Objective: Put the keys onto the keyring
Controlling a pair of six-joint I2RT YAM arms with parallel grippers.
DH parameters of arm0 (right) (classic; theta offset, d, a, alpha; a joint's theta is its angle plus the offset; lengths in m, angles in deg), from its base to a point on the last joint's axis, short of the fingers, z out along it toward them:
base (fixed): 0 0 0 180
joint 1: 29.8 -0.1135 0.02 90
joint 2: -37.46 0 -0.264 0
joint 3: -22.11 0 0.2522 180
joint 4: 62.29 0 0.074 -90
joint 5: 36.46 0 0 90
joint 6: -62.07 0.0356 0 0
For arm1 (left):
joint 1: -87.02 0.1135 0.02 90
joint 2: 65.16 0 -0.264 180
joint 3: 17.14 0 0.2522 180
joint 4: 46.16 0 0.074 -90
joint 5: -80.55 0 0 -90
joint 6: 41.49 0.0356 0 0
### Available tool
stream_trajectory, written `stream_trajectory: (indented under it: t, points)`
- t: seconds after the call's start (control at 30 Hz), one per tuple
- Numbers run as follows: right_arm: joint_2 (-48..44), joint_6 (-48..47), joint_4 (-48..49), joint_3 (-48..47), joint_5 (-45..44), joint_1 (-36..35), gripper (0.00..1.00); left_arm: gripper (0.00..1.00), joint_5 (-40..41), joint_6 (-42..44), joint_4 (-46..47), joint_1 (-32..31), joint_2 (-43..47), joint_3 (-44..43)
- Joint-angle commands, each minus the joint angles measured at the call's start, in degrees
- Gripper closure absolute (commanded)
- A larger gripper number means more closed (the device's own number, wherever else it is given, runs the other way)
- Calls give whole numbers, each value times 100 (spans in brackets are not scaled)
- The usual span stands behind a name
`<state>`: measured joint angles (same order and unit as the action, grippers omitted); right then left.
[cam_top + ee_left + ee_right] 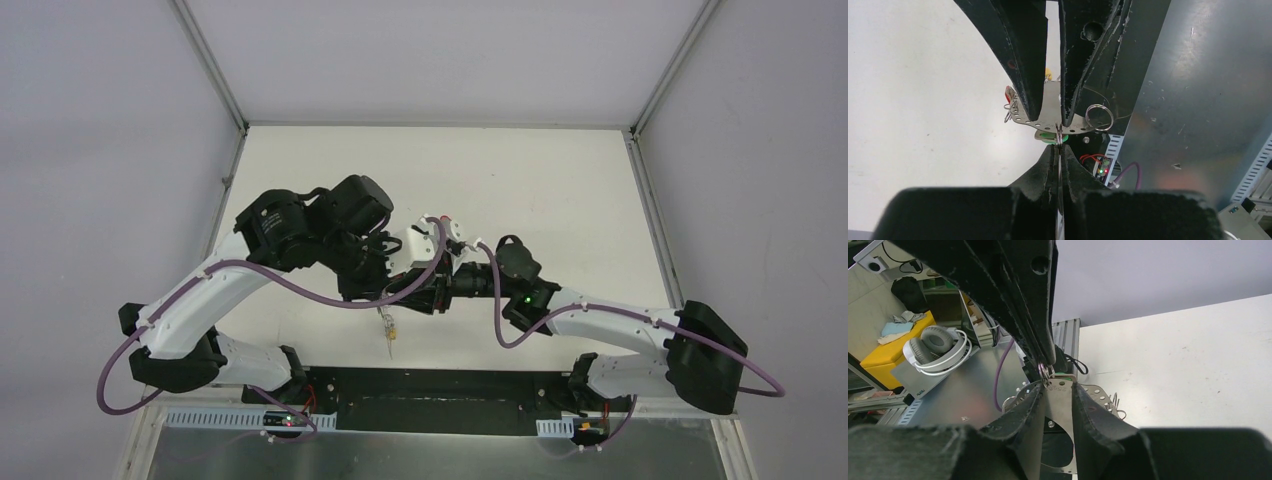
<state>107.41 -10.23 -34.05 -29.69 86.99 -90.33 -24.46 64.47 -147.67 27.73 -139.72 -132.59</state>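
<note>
The keyring (1050,107) is a flat silver metal hoop with small holes along its rim. My right gripper (1057,387) is closing on its middle tab (1060,410) above the table. Small split rings hang from the holes, one free at the right (1099,117). A red tag (1009,95), a yellow tag (1048,74) and a green tag (1048,136) show behind the hoop. My left gripper (1060,147) is shut on a thin silver key at its small loop, right at the hoop's rim. In the top view both grippers meet mid-table (405,288), and a key (389,335) dangles below them.
The white table (560,200) is walled by grey panels at the back and sides. A black base plate (440,385) and a metal sheet (440,450) lie at the near edge. Purple cables (300,290) loop off both arms. Headphones (935,347) lie off the table.
</note>
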Motion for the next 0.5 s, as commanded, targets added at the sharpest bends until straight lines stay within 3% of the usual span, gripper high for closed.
stream_trajectory:
  t: [0.0, 0.33, 0.47]
  points:
    - [119, 137, 723, -281, 6, -53, 74, 100, -16, -21, -162, -40, -18, -275]
    - [309, 292, 995, -379, 163, -99, 77, 100, -38, -32, -176, -46, -19, -221]
    - [377, 304, 1001, -436, 257, -124, 93, 100, -55, -54, -165, -39, -32, -202]
